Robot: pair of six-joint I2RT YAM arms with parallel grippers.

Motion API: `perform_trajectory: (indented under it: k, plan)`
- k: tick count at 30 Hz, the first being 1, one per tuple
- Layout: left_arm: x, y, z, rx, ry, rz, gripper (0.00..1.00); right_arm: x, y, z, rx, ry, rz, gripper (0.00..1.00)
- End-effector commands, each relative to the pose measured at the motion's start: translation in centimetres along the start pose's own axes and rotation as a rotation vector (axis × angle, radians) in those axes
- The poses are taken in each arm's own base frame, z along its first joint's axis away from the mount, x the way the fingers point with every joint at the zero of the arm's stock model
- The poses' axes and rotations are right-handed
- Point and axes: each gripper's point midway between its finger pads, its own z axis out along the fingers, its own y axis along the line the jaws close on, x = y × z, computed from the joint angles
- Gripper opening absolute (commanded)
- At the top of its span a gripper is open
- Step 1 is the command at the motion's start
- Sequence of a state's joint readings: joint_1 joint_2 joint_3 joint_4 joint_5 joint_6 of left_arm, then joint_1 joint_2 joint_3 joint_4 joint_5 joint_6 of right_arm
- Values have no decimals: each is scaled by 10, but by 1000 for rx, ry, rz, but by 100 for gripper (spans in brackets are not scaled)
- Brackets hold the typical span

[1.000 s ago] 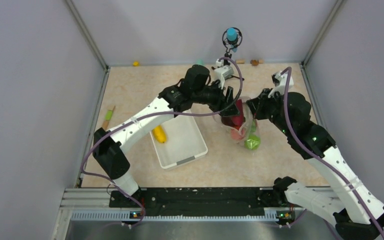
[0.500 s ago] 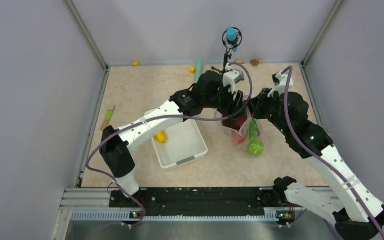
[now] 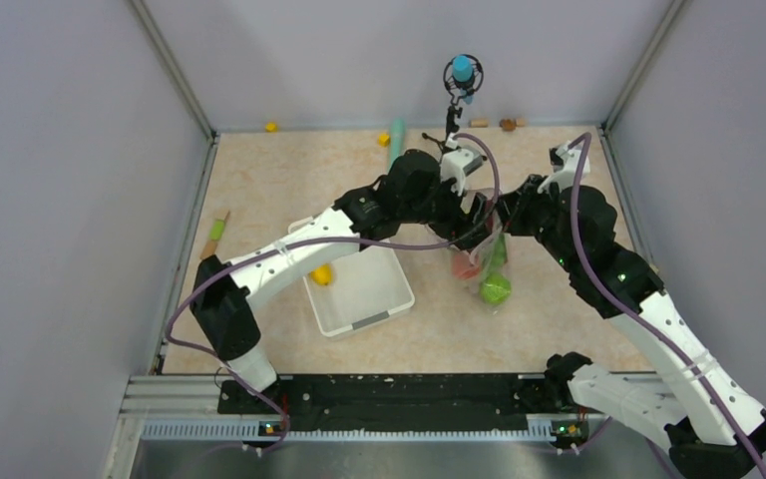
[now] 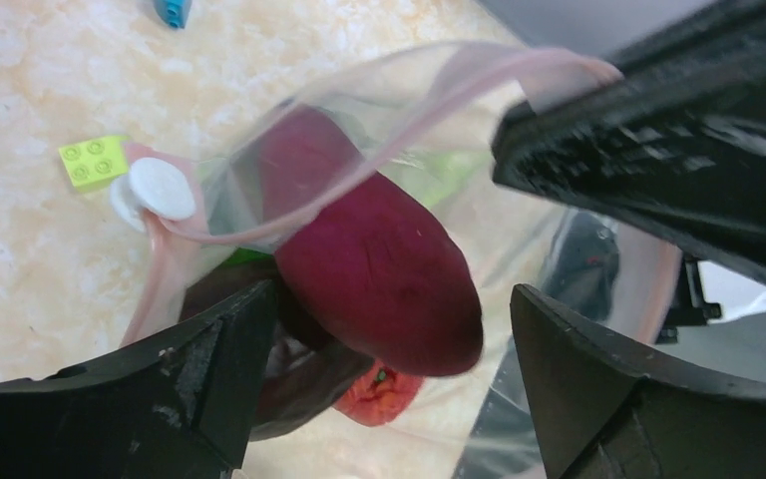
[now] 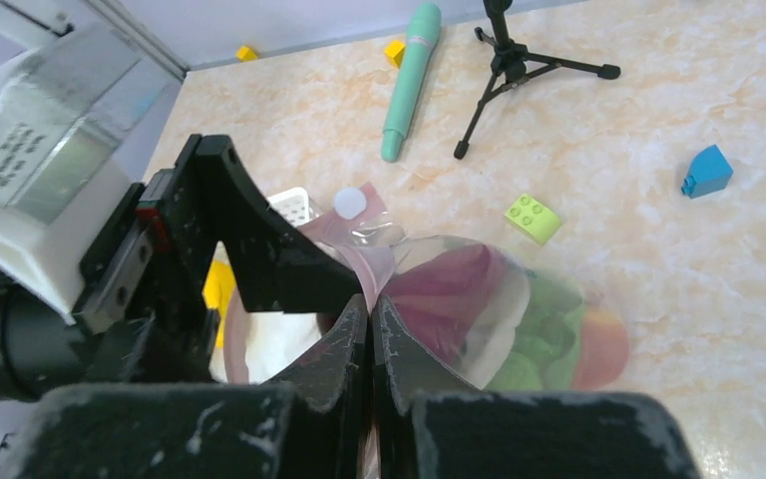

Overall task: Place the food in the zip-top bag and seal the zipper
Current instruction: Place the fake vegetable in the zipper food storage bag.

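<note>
Left wrist view: left gripper point(image 4: 391, 299) spread wide, straddling maroon root point(image 4: 374, 269), which sits in the mouth of the bag point(image 4: 504, 225), long axis slanting down-right. Right gripper point(image 5: 370, 329) clamped on bag rim, holding it up. Top view: yellow piece point(image 3: 321, 273) in white basket point(image 3: 364, 321), on left arm's side, so likely its next fetch.

Food point(image 4: 374, 264) inside zip-top bag point(image 3: 486, 261); bag right of basket point(image 3: 364, 321).
</note>
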State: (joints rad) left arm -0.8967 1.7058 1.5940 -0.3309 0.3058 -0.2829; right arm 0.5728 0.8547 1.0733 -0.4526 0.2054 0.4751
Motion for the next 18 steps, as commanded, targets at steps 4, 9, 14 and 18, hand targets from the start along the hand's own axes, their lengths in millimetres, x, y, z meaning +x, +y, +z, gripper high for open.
perform_trajectory:
  k: [4,9,14,18]
  plan:
    - [-29,-37,-50,99,-129,63,97,-36,6,-7,-11,-126,20,0]
    - [-32,-46,-69,116,-156,76,97,-36,3,-8,3,-125,13,0]
    - [-36,-62,-94,164,-202,93,97,-34,-1,-7,19,-121,6,0]
    - [-40,-44,-119,28,-273,68,97,-31,-2,-7,23,-114,-7,0]
